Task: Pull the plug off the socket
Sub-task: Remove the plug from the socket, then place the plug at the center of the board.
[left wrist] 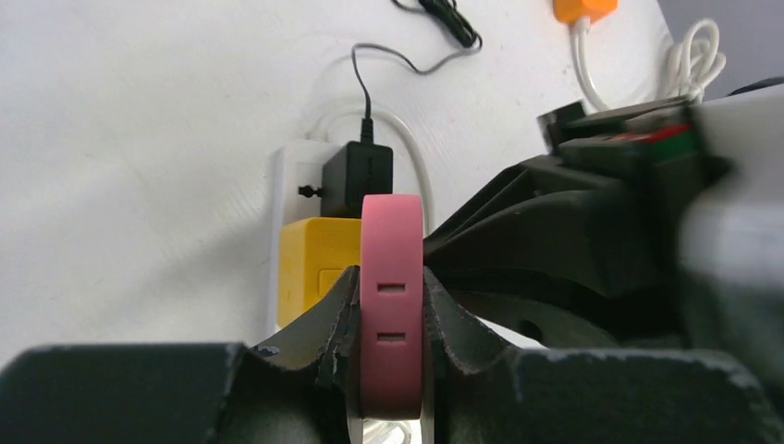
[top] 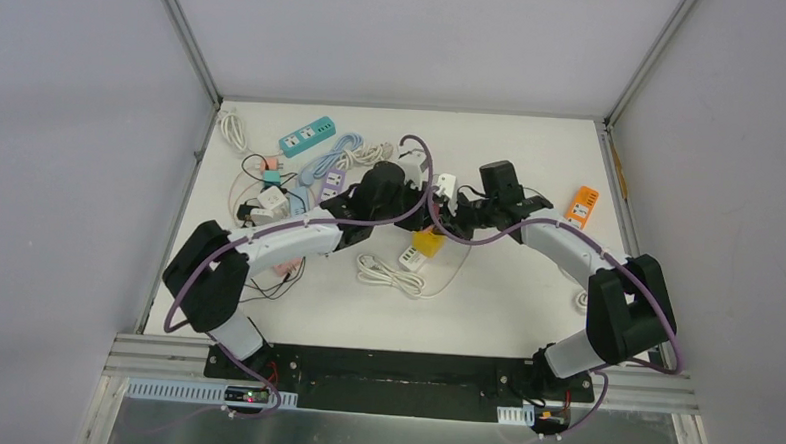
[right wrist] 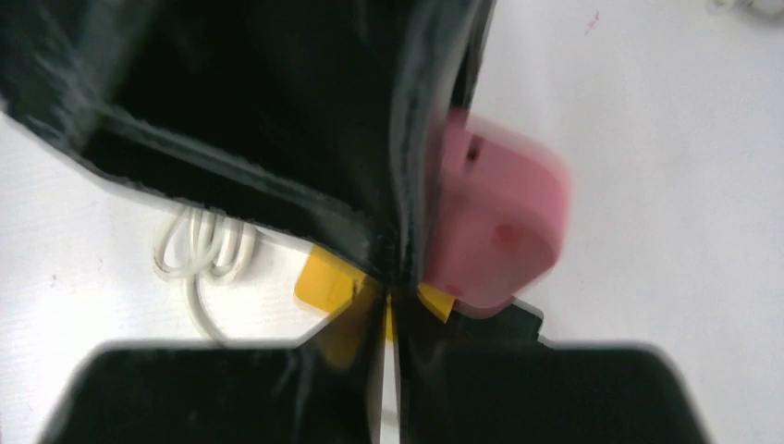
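Note:
My left gripper is shut on a pink plug with two slots in its face, held above the table. Below it lies a white power strip with a yellow plug and a black adapter in it. In the right wrist view the pink plug sits just right of my right gripper, whose fingers are shut with only a thin slit, over the yellow plug. In the top view both grippers meet above the yellow plug; the pink plug is hidden there.
Several other power strips and coiled cords lie at the back left, among them a teal strip. An orange strip lies at the right. A white coiled cord lies in front of the white strip.

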You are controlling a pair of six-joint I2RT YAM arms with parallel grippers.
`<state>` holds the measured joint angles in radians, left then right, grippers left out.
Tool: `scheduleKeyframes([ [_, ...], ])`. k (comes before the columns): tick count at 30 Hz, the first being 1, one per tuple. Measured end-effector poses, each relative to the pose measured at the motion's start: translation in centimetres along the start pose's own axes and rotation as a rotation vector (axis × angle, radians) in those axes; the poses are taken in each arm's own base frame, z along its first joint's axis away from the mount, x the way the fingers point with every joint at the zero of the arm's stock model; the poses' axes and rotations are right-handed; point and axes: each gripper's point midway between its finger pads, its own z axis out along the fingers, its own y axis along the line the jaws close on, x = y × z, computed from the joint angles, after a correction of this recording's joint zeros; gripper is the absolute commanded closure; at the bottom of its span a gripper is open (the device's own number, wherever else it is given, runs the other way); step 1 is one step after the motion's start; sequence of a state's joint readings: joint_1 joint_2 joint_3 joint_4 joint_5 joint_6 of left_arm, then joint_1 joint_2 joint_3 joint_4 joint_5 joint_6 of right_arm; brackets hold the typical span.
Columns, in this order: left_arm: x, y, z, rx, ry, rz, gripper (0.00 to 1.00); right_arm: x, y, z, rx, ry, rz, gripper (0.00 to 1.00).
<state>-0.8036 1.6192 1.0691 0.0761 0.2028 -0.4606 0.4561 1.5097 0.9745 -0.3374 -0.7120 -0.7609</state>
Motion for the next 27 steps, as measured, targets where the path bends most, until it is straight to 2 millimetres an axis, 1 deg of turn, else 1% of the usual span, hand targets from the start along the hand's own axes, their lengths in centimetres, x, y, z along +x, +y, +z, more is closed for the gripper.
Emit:
scheduleKeyframes([
  [5,-3.7,-1.8,-2.8,0.02,-0.142,0.062,1.0,-0.2,0.3,0.3,-0.013,-0.005,-0.005,0.87],
  [8,-5.5,-2.5,-3.7,0.034,-0.204,0.078,1.0,-0.3,0.4,0.3,-0.018,-0.009,0.007,0.81],
  [10,-5.5,-2.5,-3.7,0.034,-0.207,0.08,1.0,-0.3,0.6,0.3,-0.026,-0.013,0.019,0.77],
  [13,-4.6,-2.1,-3.6,0.027,-0.189,0.078,1.0,-0.4,0.9,0.3,-0.037,-0.016,0.04,0.68],
  [16,-3.8,-1.6,-3.6,0.017,-0.171,0.072,1.0,-0.3,1.2,-0.2,-0.054,-0.024,0.072,0.59],
  [18,-3.4,-1.3,-3.7,0.012,-0.163,0.063,1.0,-0.1,1.6,-0.9,-0.074,-0.033,0.118,0.55],
  [22,-3.1,-1.5,-4.8,0.022,-0.17,0.042,1.0,0.2,2.1,-3.3,-0.108,-0.072,0.211,0.39],
  [24,-3.1,-2.0,-5.4,0.047,-0.183,0.031,1.0,0.1,2.7,-4.5,-0.142,-0.107,0.248,0.32],
  [27,-3.5,-3.2,-5.9,0.108,-0.198,0.028,1.0,-0.3,4.2,-5.8,-0.209,-0.157,0.298,0.25],
])
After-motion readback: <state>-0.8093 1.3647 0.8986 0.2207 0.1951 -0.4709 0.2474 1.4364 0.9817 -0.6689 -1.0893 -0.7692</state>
